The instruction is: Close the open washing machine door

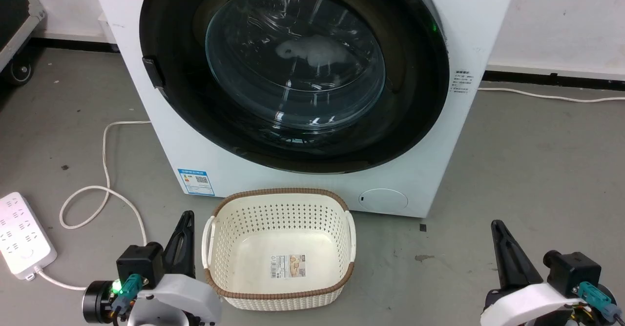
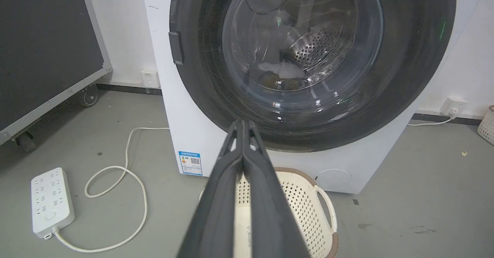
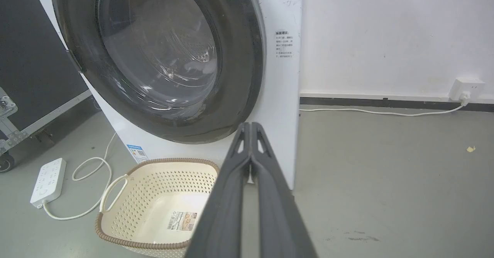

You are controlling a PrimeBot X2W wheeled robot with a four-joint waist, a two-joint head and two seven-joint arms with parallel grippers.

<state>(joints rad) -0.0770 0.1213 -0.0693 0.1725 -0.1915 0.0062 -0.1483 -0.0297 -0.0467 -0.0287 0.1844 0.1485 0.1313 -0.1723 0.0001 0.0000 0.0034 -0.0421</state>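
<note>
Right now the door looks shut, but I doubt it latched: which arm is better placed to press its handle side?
Left, probably. The handle tab on the washing machine door sits on the robot's left, above the shut left gripper; the right gripper is to the right of the basket.

You were in a lab-like test room: the washing machine (image 1: 429,170) sat on bare grey floor (image 1: 537,179) by white walls (image 3: 386,38), with a power strip (image 1: 22,240) and a wheeled black case (image 2: 42,49) nearby.

Grey floor (image 1: 537,179) in front of me: white washing machine (image 1: 415,184) stands on it, cream perforated basket (image 1: 281,191) just before its front. White power strip (image 1: 22,233) to my left, cord (image 1: 104,150) looped beside. Wheeled black case (image 1: 10,9) far left.
</note>
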